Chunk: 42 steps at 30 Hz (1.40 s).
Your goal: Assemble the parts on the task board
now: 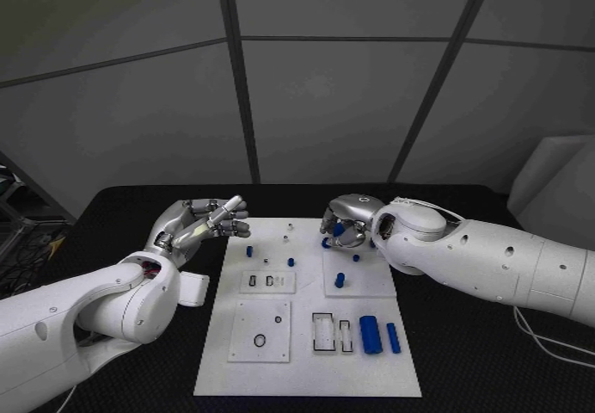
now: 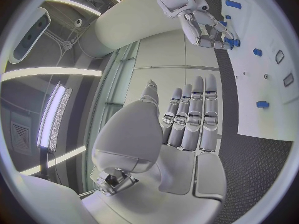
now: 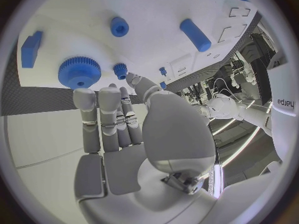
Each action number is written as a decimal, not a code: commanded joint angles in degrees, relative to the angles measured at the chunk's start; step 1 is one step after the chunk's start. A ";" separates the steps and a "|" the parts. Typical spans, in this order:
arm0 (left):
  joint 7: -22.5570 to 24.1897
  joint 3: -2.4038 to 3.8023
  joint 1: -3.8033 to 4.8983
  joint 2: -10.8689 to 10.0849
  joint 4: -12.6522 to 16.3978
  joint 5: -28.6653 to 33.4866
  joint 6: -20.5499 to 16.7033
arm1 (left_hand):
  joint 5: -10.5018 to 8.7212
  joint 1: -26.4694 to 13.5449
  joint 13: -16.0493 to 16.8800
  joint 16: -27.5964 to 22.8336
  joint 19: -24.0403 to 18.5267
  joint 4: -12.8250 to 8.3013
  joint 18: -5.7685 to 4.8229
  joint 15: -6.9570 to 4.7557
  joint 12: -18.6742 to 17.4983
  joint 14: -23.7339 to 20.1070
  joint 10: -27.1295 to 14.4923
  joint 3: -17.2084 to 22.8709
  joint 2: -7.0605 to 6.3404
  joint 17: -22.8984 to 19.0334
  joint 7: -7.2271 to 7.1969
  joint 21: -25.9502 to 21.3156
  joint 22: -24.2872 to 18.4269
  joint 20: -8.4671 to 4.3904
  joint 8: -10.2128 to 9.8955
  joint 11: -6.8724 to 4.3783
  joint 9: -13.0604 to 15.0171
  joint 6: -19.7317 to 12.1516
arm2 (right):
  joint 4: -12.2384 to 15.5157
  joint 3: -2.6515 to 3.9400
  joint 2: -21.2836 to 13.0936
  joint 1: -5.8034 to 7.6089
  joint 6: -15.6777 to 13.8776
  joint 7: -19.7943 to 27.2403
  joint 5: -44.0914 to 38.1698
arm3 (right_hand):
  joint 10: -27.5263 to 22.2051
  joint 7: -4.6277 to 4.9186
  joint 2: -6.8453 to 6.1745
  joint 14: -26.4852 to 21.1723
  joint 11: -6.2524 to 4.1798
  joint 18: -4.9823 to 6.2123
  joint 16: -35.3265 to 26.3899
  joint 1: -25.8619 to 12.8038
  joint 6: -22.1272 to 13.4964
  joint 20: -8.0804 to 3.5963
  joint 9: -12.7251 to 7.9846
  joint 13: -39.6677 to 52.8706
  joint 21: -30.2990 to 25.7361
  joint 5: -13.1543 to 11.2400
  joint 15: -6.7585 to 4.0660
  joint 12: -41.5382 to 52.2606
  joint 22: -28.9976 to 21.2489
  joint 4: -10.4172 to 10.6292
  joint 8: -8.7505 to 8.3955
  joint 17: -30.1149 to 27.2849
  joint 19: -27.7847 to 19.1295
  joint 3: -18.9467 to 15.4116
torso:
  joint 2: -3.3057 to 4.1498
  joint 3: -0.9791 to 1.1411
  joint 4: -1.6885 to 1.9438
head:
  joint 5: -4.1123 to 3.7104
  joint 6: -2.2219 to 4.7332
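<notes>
- Table (image 1: 124, 202): black, carries the board at its middle.
- Board (image 1: 310, 379): white plate with smaller white sub-plates on it; several cut-outs at the near end stand unfilled.
- Right hand (image 1: 347, 225): over the far right part of the board, fingers pointing down at the parts beneath. In the right wrist view the fingers are curled toward the thumb and a little apart, with nothing plainly held; whether a fingertip touches a part I cannot tell.
- Left hand (image 1: 199, 222): off the board's far left edge, raised, fingers extended side by side, holding nothing.
- Gear (image 3: 79, 72): blue, toothed, flat on the board just beyond the right hand's fingertips.
- Long pegs (image 1: 370, 334): two blue cylinders lying loose at the near right, beside empty rectangular slots; judged not yet placed.
- Block (image 3: 30, 49): blue, lying on the board near the gear.
- Small pegs (image 1: 249, 252): blue, standing at the far left part; they look seated.
- Progress, as a judgement: early to middle; a few small pieces stand in place, while the long pegs, gear and near cut-outs remain.
</notes>
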 commanded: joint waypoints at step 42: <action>-0.88 0.05 0.07 -0.30 -0.32 0.29 1.70 | -0.13 -0.78 -0.06 -0.71 -0.23 0.00 -0.67 0.09 -0.67 -0.13 -0.01 -0.63 0.43 0.33 0.35 -0.19 -0.18 0.19 -0.70 0.36 -0.11 0.20 | 1.04 0.06 0.35 0.19 -9.43 0.72 0.43 | 7.74 -0.75 1.67 1.39 -1.62 -3.15 14.41 3.91 5.09 -0.98 0.49 0.74 9.85 -4.80 -0.94 1.57 14.68 -0.18 1.33 14.19 6.85 6.55 | 0.89 0.15 -0.13 | 0.74 0.47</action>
